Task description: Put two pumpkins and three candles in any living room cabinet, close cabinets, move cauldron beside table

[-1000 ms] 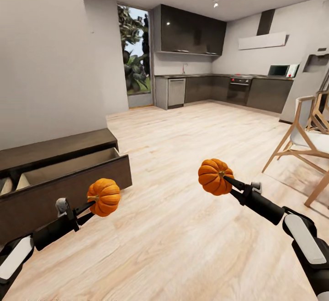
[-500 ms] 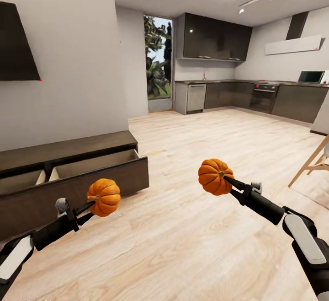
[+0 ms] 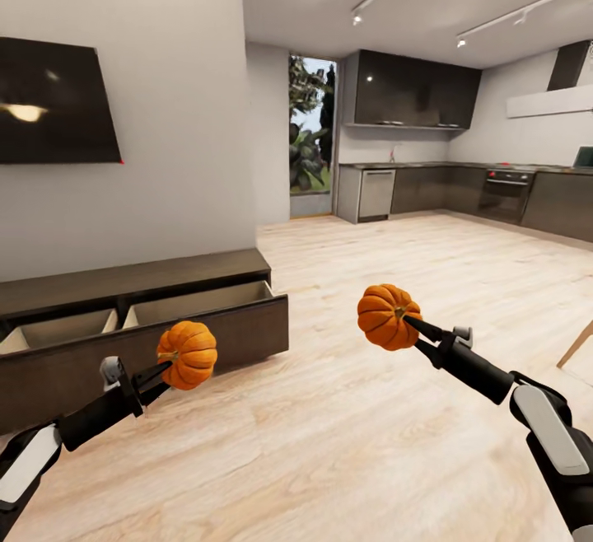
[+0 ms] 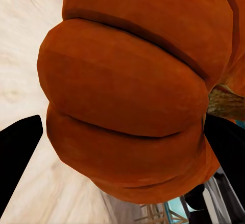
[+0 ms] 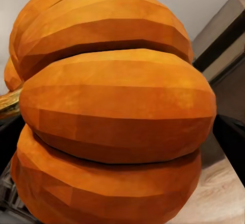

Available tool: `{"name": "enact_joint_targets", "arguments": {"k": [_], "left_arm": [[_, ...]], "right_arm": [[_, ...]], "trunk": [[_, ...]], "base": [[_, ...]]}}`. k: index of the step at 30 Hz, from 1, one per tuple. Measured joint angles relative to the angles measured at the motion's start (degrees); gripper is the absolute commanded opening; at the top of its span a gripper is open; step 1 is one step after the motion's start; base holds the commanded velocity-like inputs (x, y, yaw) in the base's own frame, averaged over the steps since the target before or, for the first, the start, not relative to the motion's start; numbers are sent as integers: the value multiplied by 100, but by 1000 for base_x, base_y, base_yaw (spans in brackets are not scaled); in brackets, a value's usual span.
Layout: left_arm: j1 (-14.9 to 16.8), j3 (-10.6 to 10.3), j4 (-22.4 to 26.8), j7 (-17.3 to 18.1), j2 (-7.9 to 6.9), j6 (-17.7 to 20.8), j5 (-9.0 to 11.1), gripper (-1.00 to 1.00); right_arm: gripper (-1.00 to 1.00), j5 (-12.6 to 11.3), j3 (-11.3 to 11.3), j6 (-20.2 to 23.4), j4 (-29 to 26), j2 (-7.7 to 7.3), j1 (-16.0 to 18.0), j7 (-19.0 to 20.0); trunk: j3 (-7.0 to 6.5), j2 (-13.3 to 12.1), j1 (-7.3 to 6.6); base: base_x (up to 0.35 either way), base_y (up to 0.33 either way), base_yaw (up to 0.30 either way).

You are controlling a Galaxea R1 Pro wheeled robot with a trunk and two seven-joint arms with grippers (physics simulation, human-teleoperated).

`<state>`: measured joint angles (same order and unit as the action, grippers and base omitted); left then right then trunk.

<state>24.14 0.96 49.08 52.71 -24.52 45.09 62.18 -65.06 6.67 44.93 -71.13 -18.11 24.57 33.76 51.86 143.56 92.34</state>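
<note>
Head view — each end effector [image 3: 169,367] [image 3: 405,324] clamped on a ribbed, glossy orange pumpkin [image 3: 189,354] [image 3: 385,317].

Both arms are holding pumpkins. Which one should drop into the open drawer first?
Left, likely. The left end effector holds its pumpkin close in front of the cabinet's open drawer; the right end effector's pumpkin hangs farther out over the bare floor.

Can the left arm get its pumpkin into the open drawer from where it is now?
Probably yes. The left gripper holds its pumpkin just in front of the cabinet, whose drawer stands pulled out with its top open and nothing between. It may need to lift over the drawer front.
</note>
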Motion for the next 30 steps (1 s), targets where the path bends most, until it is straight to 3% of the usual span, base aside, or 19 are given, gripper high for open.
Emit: {"name": "enact_joint_targets", "arguments": {"k": [10,25,30], "left_arm": [[0,0,5,0,-4,1,2,-100],[0,0,1,0,-3,-1,-2,-100],[0,1,-1,-1,1,-6,-4,-100]], "right_arm": [[-100,9,3,-107,-350,-9,-3,6],[-100,18,-5,-197,-337,-9,-4,18],[-100,21,-13,-200,-303,-3,-3,14]], "trunk": [[-222,-13,-26],[-541,-34,-64],[-591,-209,-161]], "base": [[0,0,1],[0,0,0],[0,0,0]]}}
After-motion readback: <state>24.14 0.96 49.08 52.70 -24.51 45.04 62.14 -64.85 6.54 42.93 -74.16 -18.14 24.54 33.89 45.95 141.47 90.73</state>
